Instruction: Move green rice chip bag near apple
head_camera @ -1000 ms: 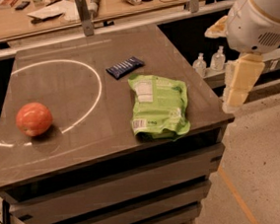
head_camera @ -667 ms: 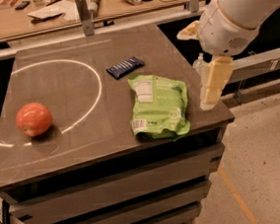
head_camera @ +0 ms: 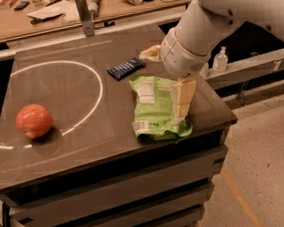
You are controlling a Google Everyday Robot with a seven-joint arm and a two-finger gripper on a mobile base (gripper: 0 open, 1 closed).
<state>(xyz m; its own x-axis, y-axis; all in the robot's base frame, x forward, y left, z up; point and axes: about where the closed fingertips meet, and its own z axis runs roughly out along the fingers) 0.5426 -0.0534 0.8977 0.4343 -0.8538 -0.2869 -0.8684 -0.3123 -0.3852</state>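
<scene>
Dark tabletop (head_camera: 70, 102) | cream gripper (head_camera: 163, 83) spread wide, empty, over crinkly lime-green foil chip bag (head_camera: 156, 109) on right | round red-orange apple (head_camera: 33, 121) way off left | risk: slick foil probably slipping out mid-carry

Gripper (head_camera: 180, 97) over green rice chip bag (head_camera: 154, 110) hides part.

My tool (head_camera: 182, 97) is pale cream below a white arm (head_camera: 199, 24), over the right side of the green rice chip bag (head_camera: 154, 112); that bag is lime green with a white label panel and a barcode; the apple (head_camera: 33, 121) is red-orange with a paler patch; the wrapped bar (head_camera: 126, 68) is dark blue; the tabletop (head_camera: 74, 137) is dark grey-brown, marked with a white arc.
</scene>
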